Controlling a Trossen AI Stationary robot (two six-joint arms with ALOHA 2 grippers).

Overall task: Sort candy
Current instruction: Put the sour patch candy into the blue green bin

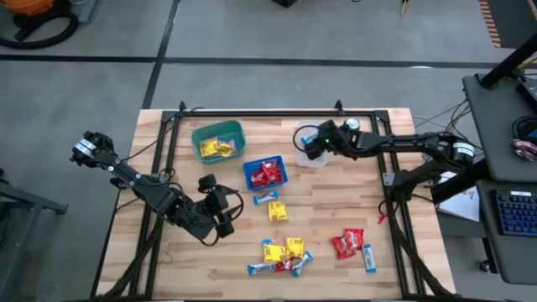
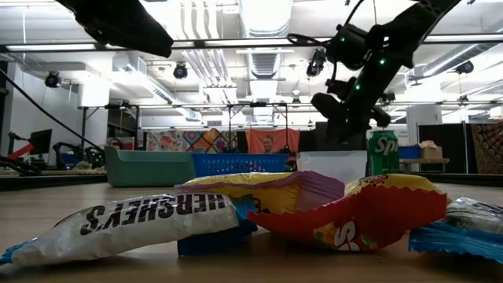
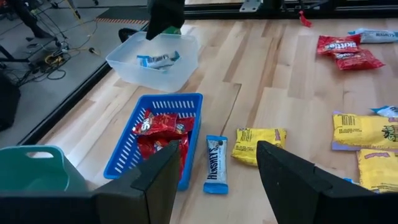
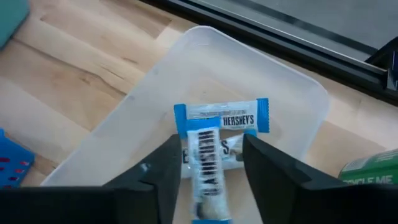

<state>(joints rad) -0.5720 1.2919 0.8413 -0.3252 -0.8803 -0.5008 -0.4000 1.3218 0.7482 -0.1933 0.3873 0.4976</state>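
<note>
**Blue-and-white bar between spread fingers over the clear tub**

Seen from above, the table (image 1: 159, 252) is taken as the clock face. Nearest the front edge, at about six o'clock, a loose heap of candy (image 1: 284, 254) is found: yellow packets, a red one and blue-and-white bars lying touching one another. Toward five o'clock, well apart from that heap, two red packets (image 1: 347, 243) lie together with a single blue-and-white bar (image 1: 368, 257) just beside them.

At about eight o'clock the left gripper (image 1: 220, 211) is held over bare wood, its fingers (image 3: 292, 180) spread wide with nothing between them.

Near the centre, one blue-and-white bar (image 3: 216, 163) and one yellow packet (image 3: 259, 144) lie side by side, just in front of the blue basket (image 1: 248, 174), in which red candy is piled.

At about eleven o'clock the green basket (image 1: 237, 132) is seen, with yellow candy inside.

At about one o'clock the right gripper (image 1: 315, 143) is positioned over the clear tub (image 4: 298, 93). Its fingers (image 4: 277, 174) stand apart, and a blue-and-white bar (image 4: 207, 168) is seen between them, blurred; whether it is touched cannot be told. Two more blue-and-white bars lie flat in the tub. A green can (image 4: 373, 169) stands just beside the tub.
</note>
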